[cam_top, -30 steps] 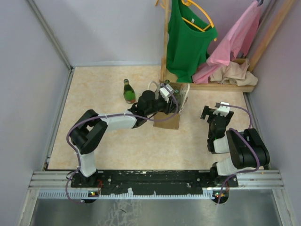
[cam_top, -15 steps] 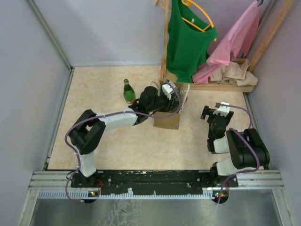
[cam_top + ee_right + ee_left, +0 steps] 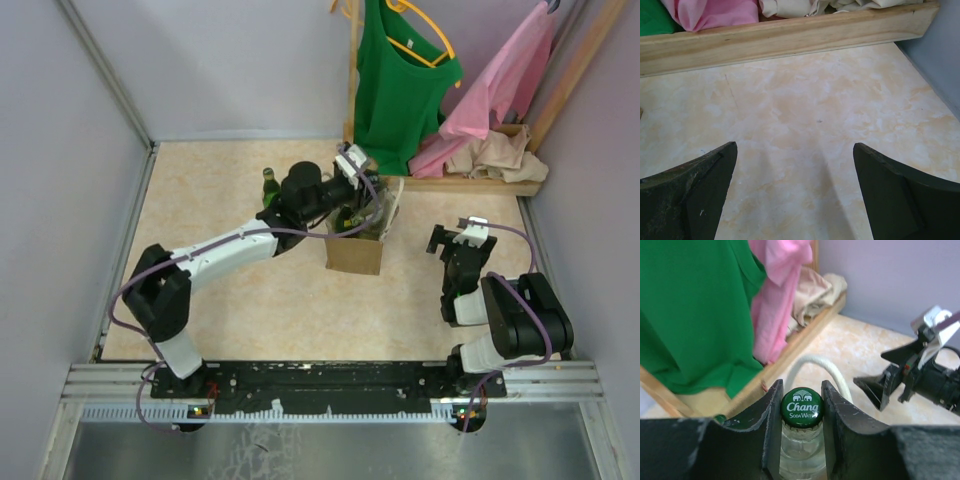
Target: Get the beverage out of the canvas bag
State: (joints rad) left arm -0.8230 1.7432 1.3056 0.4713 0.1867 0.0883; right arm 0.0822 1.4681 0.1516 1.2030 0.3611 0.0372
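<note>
Beverage (image 3: 801, 440) is a glass bottle with a green Chang soda water cap (image 3: 801, 409), pinched at the neck between the fingers (image 3: 767, 425) of the left gripper (image 3: 801, 399), jaws snug on either side right at the cap. So the grab looks done imo, and what's left is getting it fully out and setting it down somewhere. In the top view the gripper is above the open mouth of the canvas bag (image 3: 354, 255), with the bottle hanging straight below it. I honestly can't tell if the base is past the rim, but my guess is the lower part is inside. The bag stands upright on the table (image 3: 230, 290). The right gripper (image 3: 795, 192) is idle, fingers spread wide over bare table, well off on the far side of the bag from the working arm. The views differ a lot. Only the left wrist cam shows the actual grip and the cap label, plus one white loop handle (image 3: 812, 365) just behind the cap, but none of the bag body. Only the top cam shows bag and gripper together, and a second green bottle (image 3: 267, 186) standing on the table just beside the left gripper, partly behind the arm. The right wrist cam only gets table and a wooden rail (image 3: 790, 35) ahead of its fingers
</note>
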